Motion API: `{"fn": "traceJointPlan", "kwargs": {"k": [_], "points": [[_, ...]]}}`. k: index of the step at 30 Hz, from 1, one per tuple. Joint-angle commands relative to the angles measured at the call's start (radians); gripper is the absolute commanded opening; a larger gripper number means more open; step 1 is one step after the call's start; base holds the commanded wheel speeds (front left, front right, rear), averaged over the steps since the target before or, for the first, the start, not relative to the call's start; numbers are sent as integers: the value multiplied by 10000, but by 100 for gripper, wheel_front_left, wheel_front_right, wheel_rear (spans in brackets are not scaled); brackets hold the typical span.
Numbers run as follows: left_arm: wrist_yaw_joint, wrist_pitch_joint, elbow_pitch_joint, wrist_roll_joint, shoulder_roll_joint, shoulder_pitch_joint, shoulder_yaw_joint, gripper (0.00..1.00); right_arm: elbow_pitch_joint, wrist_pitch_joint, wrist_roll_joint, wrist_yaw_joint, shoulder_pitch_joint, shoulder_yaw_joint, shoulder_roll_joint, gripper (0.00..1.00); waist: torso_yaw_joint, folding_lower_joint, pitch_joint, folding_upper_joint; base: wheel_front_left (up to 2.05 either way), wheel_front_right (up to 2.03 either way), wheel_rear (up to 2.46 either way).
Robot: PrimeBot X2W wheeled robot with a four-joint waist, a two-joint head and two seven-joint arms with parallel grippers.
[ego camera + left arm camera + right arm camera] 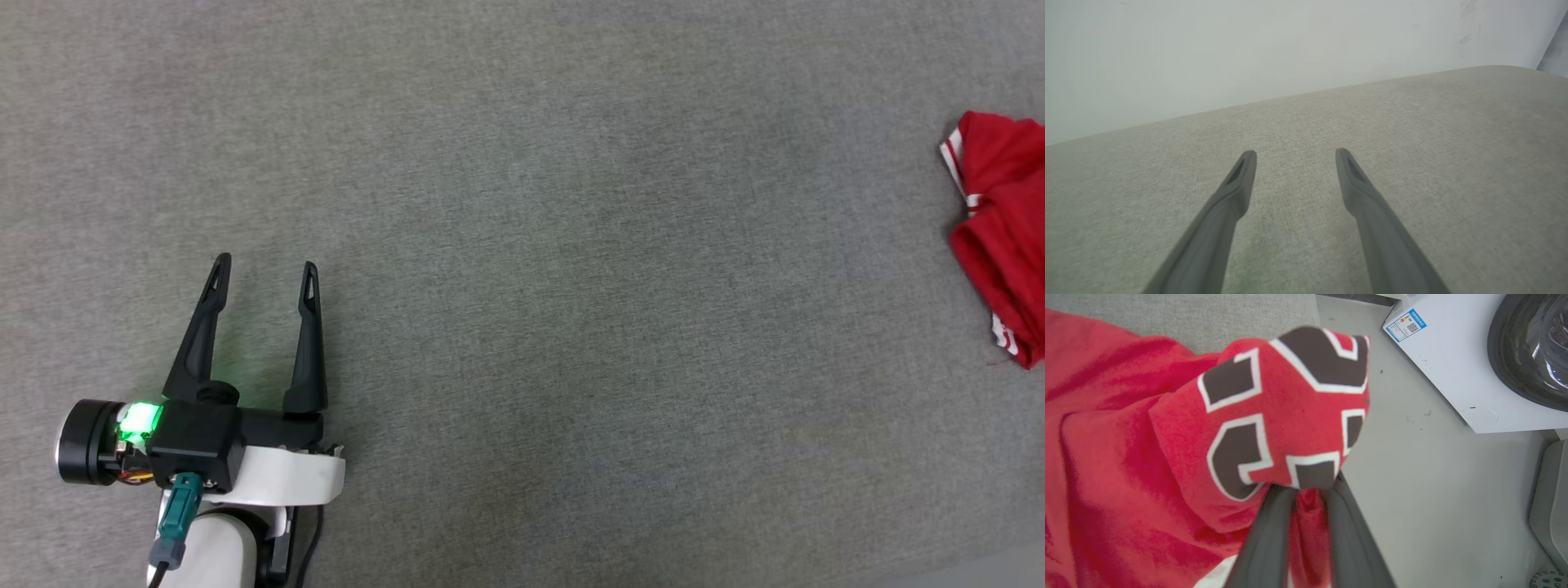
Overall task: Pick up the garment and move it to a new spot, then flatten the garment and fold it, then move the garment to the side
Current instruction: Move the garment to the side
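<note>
The garment (1000,237) is a red shirt with red-white striped trim, bunched at the right edge of the grey surface in the head view. In the right wrist view the garment (1167,457) shows black, white-outlined lettering, and my right gripper (1308,490) is shut on a fold of its red cloth, the fingertips buried in it. My left gripper (265,273) stands open at the lower left of the head view, far from the shirt, with nothing between its fingers. In the left wrist view the left gripper (1295,157) points over bare grey fabric.
The grey fabric surface (522,245) spreads wide between my left gripper and the shirt. Its far edge meets a white wall (1249,53). Beyond its edge, a pale floor (1412,477) carries a white washing machine (1474,363) with a dark round door.
</note>
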Motion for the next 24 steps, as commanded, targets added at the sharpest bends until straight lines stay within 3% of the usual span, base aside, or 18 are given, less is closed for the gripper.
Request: {"fn": "traceJointPlan", "kwargs": {"k": [1, 2, 3, 8, 12, 13, 14, 18, 24], "points": [[29, -21, -12, -49, 26, -95, -3, 100, 85, -3, -120, -12, -9, -78, 184, 31, 82, -2, -67, 0, 0, 0, 0], [63, -21, 20, -51, -7, -81, -18, 100, 188, -75, -286, -14, 1, -172, 213, 94, 118, -2, -156, 0, 0, 0, 0], [95, -21, 50, -68, -39, -48, -20, 100, 331, -163, -514, -15, -35, -308, 211, 100, 155, -2, -265, 0, 0, 0, 0], [187, -21, 232, -134, -234, 333, -111, 100, 728, -971, -2320, -14, -362, -918, 104, 100, 420, -2, -1185, 0, 0, 0, 0], [323, -19, 310, -218, -414, 775, -120, 100, 309, -2213, -3871, -15, -506, -1534, 185, 100, 688, -2, -2077, 0, 0, 0, 0], [367, -21, 330, -254, -456, 913, -102, 100, 167, -2574, -4143, -14, -464, -1704, 331, 100, 759, -2, -2298, 0, 0, 0, 0], [390, -21, 421, -302, -557, 1246, -62, 100, -362, -3668, -4783, -14, -219, -2206, 721, 100, 996, -2, -2873, 0, 0, 0, 0], [446, -21, 458, -320, -660, 1686, -39, 100, -1234, -5183, -5401, -14, 172, -2718, 1449, 100, 1341, -2, -3489, 0, 0, 0, 0], [547, -19, 514, -342, -821, 2172, -100, 100, -3084, -5875, -5442, -14, 1220, -2840, 3177, 100, 1829, -2, -4181, 0, 0, 0, 0]]}}
